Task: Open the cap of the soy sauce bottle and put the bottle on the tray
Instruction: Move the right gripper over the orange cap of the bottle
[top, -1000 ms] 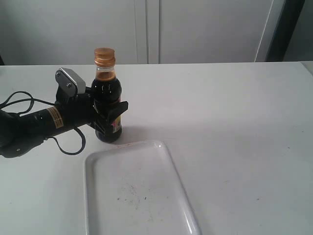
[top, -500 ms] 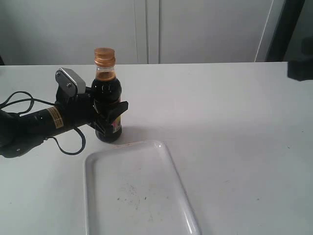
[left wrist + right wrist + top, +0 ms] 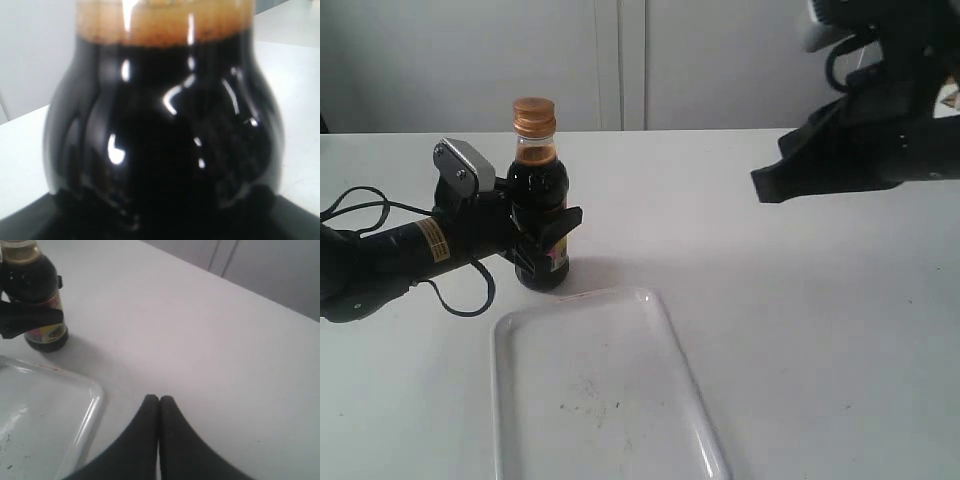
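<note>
The soy sauce bottle (image 3: pixel 540 215) stands upright on the white table, just beyond the tray's far left corner. Its orange-brown cap (image 3: pixel 534 115) is closed. My left gripper (image 3: pixel 545 235) is shut on the bottle's body from the left side; in the left wrist view the dark bottle (image 3: pixel 165 140) fills the picture. The white tray (image 3: pixel 600 400) lies in front, with nothing on it. My right gripper (image 3: pixel 765 187) hangs in the air at the upper right, well away from the bottle, fingers pressed together and holding nothing. The right wrist view shows the right gripper (image 3: pixel 159 400), the bottle (image 3: pixel 35 300) and the tray's corner (image 3: pixel 85 405).
The left arm's cable (image 3: pixel 360 205) loops in the air at the far left. A grey cabinet wall (image 3: pixel 720 60) stands behind the table. A few dark specks mark the tray's floor (image 3: pixel 585 390).
The right arm has come into the exterior view from the upper right and moved leftward above the table. The left gripper and the bottle have stayed still.
</note>
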Action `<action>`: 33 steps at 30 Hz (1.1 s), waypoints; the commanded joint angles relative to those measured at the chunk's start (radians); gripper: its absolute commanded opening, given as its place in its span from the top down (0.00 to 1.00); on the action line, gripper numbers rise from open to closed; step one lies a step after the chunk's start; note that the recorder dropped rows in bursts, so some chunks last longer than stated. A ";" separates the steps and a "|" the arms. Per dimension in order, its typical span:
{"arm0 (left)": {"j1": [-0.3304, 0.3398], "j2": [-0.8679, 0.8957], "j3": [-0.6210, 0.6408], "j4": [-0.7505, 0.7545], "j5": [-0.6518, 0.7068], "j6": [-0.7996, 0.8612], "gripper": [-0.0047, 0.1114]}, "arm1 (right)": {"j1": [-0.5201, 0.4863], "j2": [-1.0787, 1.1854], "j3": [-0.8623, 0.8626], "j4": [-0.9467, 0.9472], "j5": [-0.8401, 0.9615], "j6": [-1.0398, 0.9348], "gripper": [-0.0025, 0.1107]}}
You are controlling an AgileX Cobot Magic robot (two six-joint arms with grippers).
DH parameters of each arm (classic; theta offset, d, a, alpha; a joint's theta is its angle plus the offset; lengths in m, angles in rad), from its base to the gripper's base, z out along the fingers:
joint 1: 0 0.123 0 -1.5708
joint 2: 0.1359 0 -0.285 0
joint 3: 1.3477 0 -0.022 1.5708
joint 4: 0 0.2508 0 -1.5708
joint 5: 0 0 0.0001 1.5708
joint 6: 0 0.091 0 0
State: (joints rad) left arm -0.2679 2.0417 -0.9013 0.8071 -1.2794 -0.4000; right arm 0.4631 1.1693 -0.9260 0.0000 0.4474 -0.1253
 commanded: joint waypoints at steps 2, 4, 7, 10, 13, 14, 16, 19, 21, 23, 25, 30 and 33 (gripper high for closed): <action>-0.002 0.011 0.003 0.012 0.058 0.019 0.96 | 0.054 0.102 -0.085 0.059 0.070 -0.069 0.98; -0.002 0.011 0.003 0.012 0.058 0.019 0.96 | 0.060 0.131 -0.110 0.113 0.084 -0.110 0.98; -0.002 0.011 0.003 0.012 0.058 0.019 0.96 | 0.064 0.173 -0.143 0.216 0.117 -0.180 0.98; -0.002 0.011 0.003 0.012 0.058 0.019 0.96 | 0.064 0.210 -0.176 0.320 0.157 -0.262 0.98; -0.002 0.011 0.003 0.012 0.058 0.019 0.96 | 0.064 0.246 -0.205 0.420 0.187 -0.350 0.98; -0.002 0.011 0.003 0.012 0.058 0.019 0.96 | 0.064 0.259 -0.213 0.467 0.183 -0.383 0.98; -0.002 0.011 0.003 0.012 0.058 0.019 0.96 | 0.064 0.278 -0.220 0.545 0.176 -0.450 0.98; -0.002 0.011 0.003 0.009 0.058 0.019 0.96 | 0.064 0.311 -0.233 0.651 0.176 -0.533 0.98; -0.002 0.011 0.003 0.009 0.058 0.019 0.96 | 0.069 0.336 -0.240 0.683 0.172 -0.566 0.98; -0.002 0.011 0.003 0.009 0.058 0.019 0.96 | 0.086 0.353 -0.241 0.683 0.144 -0.582 0.98; -0.002 0.011 0.003 0.009 0.058 0.019 0.96 | 0.105 0.363 -0.241 0.683 0.108 -0.586 0.98; -0.002 0.011 0.003 0.010 0.058 0.021 0.96 | 0.144 0.383 -0.241 0.681 0.005 -0.587 0.98; -0.002 0.011 0.003 0.010 0.058 0.021 0.96 | 0.156 0.398 -0.247 0.681 -0.024 -0.587 0.98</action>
State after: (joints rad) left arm -0.2679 2.0417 -0.9013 0.8071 -1.2794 -0.3941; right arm 0.6068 1.5559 -1.1628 0.6752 0.4587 -0.7008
